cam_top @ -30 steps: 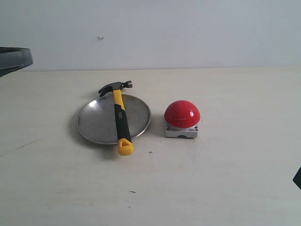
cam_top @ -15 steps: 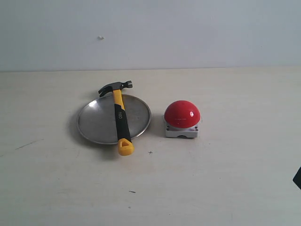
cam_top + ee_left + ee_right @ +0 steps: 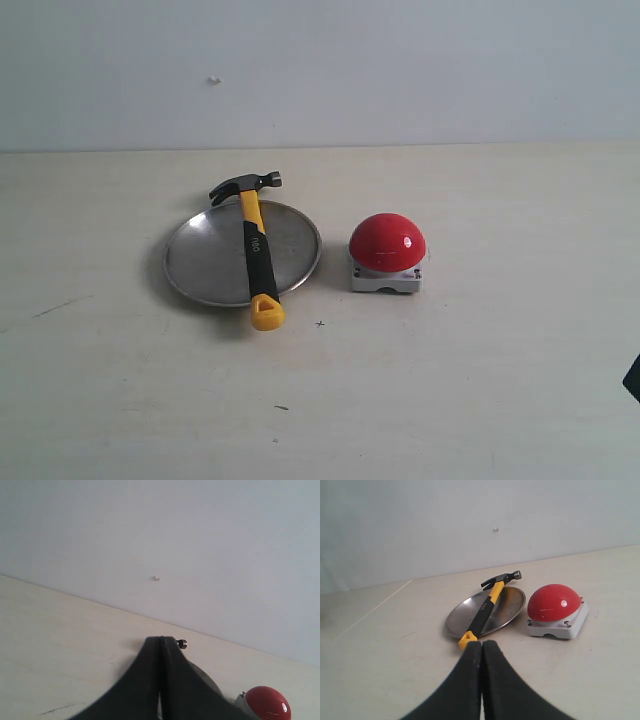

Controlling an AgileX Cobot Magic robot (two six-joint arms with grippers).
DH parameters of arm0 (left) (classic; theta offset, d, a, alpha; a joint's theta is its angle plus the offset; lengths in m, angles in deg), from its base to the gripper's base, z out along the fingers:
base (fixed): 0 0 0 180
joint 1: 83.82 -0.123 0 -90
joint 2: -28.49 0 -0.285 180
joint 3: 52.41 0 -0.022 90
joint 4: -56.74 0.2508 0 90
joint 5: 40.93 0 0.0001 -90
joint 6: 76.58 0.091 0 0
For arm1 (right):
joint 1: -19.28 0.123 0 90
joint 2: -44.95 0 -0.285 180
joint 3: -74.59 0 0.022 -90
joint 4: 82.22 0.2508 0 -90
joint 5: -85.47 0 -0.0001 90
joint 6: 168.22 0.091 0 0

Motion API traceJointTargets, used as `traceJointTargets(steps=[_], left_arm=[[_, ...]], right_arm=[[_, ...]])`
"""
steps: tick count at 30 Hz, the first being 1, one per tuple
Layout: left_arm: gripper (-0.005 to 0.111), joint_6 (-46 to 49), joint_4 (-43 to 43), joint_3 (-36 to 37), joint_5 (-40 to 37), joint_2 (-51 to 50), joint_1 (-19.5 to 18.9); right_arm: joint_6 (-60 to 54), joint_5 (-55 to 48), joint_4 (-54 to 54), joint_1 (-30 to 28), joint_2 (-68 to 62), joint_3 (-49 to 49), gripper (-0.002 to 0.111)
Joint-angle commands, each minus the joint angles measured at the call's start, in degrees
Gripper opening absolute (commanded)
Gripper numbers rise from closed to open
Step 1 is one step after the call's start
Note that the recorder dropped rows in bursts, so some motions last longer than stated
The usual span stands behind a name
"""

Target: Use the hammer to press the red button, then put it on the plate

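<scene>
Steel plate [image 3: 203,262] centre-left holds hammer [image 3: 256,252] w/ ends overhanging, so a bump may tip it off; left gripper [image 3: 160,641] & right gripper [image 3: 482,644] jaws closed, empty.

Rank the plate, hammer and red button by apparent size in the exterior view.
1. plate: largest area.
2. hammer: about as long as the plate is wide, but much slimmer.
3. red button: clearly smallest.

Soft, even light with faint shadows; small glare on the red button [image 3: 387,243].
</scene>
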Motion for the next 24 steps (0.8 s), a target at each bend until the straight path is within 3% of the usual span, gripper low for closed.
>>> traceJointTargets(steps=[1,16,20,24], left_arm=[[0.000,0.18,-0.39,0.23,-0.43,0.32,-0.17],[0.000,0.32,-0.39,0.23,-0.43,0.48,-0.17],[0.000,4.21,-0.35,0.23,0.08,5.30,-0.17],[0.000,9.87,8.37,0.23,0.08,12.56,-0.17]], right_arm=[[-0.30,0.06,-0.58,0.06,0.30,0.25,0.000],[-0.30,0.06,-0.58,0.06,0.30,0.25,0.000],[-0.30,0.06,-0.58,0.06,0.30,0.25,0.000],[-0.30,0.06,-0.58,0.06,0.30,0.25,0.000]])
